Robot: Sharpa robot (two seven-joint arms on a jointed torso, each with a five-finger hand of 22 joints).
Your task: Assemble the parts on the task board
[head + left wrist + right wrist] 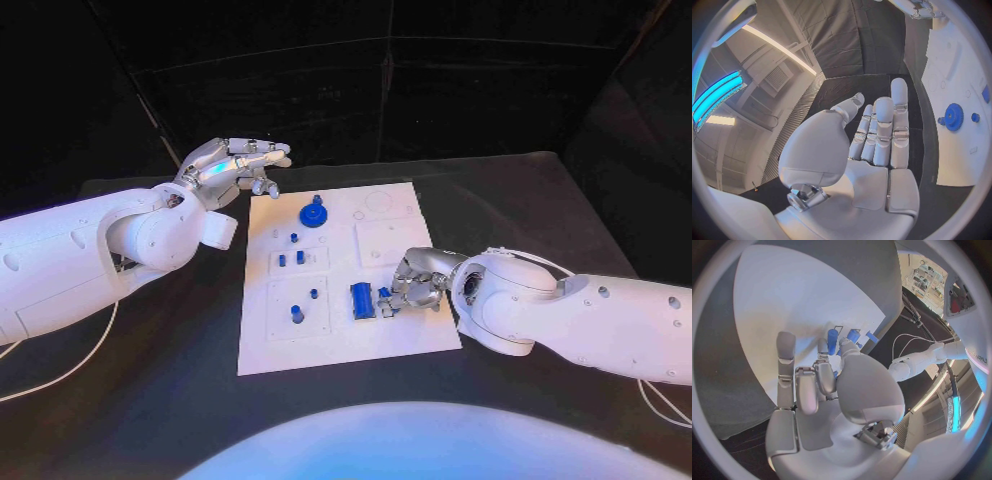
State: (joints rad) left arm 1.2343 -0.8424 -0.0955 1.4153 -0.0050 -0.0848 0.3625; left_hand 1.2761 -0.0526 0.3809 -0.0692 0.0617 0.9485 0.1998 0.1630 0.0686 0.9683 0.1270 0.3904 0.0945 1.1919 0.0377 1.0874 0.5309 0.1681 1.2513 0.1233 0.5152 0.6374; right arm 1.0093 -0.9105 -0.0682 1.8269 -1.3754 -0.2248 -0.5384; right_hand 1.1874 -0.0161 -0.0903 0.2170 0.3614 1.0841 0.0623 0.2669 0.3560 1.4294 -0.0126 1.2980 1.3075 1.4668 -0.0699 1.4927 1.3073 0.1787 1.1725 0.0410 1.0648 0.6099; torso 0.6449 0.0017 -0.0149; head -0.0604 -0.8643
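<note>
Right robot hand (pixel 411 285) pinching a small blue part (pixel 385 303) beside the blue block (pixel 361 301).
I would lower it squarely onto the task board (pixel 397 330); left robot hand (pixel 238 165) idles open.

My arms (pixel 101 255) wear smooth, glossy white plastic shells; my left hand (pixel 238 165) and right hand (pixel 411 285) show silvery, metal-like segments – satin in sheen; the task board (pixel 346 275) looks matt white; its blue gear (pixel 313 213) seems smooth plastic; the table (pixel 534 200) – matt black.
</note>
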